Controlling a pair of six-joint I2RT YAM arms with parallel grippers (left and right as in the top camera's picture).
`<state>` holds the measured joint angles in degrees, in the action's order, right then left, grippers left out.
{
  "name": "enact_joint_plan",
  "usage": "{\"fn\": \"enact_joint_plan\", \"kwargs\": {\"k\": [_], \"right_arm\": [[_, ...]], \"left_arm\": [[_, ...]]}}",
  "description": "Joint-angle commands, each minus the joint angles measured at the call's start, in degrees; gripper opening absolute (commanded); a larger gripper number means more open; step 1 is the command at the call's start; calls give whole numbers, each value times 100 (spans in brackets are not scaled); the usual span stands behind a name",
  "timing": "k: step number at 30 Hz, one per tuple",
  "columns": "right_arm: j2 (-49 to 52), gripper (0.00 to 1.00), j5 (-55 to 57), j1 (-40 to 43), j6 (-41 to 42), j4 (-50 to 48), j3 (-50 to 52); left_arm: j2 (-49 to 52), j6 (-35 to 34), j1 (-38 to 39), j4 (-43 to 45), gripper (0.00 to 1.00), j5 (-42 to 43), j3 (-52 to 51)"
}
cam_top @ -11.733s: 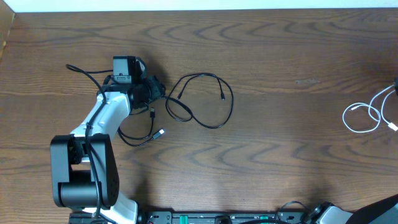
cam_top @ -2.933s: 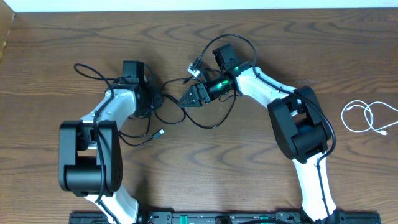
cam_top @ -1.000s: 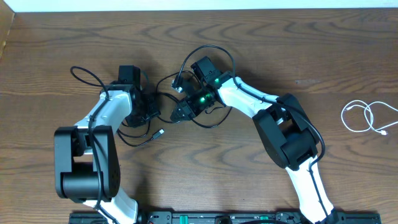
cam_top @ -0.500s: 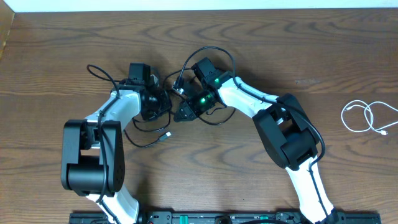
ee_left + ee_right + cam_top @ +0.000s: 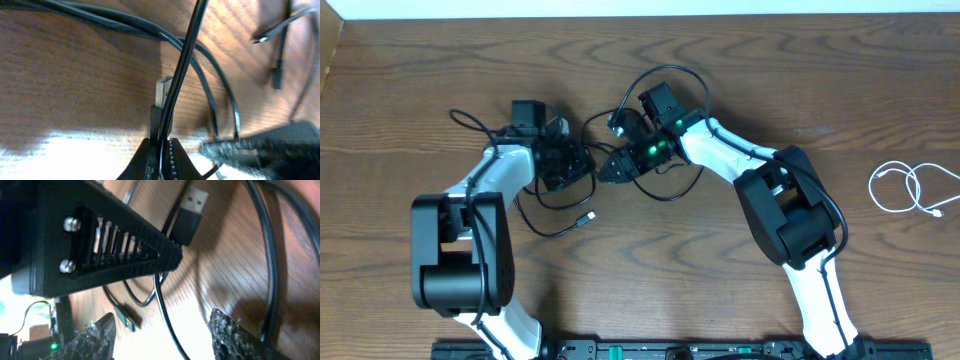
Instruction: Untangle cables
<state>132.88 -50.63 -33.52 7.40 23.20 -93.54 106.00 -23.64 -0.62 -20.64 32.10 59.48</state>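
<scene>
Two black cables (image 5: 665, 190) lie tangled in loops mid-table between the two arms, one plug end (image 5: 588, 217) resting toward the front. My left gripper (image 5: 578, 160) is shut on a black cable (image 5: 182, 65), which runs up from the closed tips (image 5: 161, 146) beside a metal USB plug (image 5: 161, 92). My right gripper (image 5: 610, 170) faces it tip to tip and stands open (image 5: 162, 332); a thin black cable (image 5: 165, 315) passes loose between its fingers (image 5: 97, 335). The white cable (image 5: 910, 190) lies coiled alone at the far right.
The left gripper's black body (image 5: 100, 245) fills the upper left of the right wrist view, close to a black USB plug (image 5: 192, 210) and a blue-tipped plug (image 5: 127, 320). The table's far edge (image 5: 640, 14) meets a white strip.
The left gripper has closed on a black cable and shifted slightly toward the front. The right gripper has opened and moved far to the left. The loose plug end slid right.
</scene>
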Motion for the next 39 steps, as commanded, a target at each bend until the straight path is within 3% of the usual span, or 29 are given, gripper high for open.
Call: {"fn": "enact_joint_plan", "kwargs": {"k": [1, 9, 13, 22, 25, 27, 29, 33, 34, 37, 39], "right_arm": [[138, 58, -527, 83, 26, -190, 33], [140, 59, -520, 90, -234, -203, 35], [197, 49, -505, -33, -197, -216, 98], [389, 44, -1110, -310, 748, -1084, 107], [389, 35, -1163, -313, 909, -1244, 107], [387, 24, -1141, -313, 907, -1255, 107], [389, 1, -1134, -295, 907, -1255, 107], [389, 1, -1121, -249, 907, -1248, 107], [387, 1, -1121, -229, 907, -1233, 107], [389, 1, -1123, -168, 901, -1132, 107], [387, 1, -1123, -125, 798, -1029, 107]], "left_arm": [[-227, 20, -326, -2, 8, 951, -31], [-227, -2, -546, 0, 8, 1414, -31], [-227, -94, -546, 4, 7, 1700, -31], [-227, -114, -546, 24, 8, 1803, -31], [-227, -179, -546, 26, 8, 1805, -31], [-227, -221, -546, 28, 8, 1805, -31], [-227, -219, -546, 70, 8, 1801, -31], [-227, -216, -546, 295, 8, 1506, -33], [-227, -216, -546, 380, 12, 1281, -33], [-227, -216, -549, 568, 40, 732, -31], [-227, -216, -581, 647, 44, 468, -33]]}}
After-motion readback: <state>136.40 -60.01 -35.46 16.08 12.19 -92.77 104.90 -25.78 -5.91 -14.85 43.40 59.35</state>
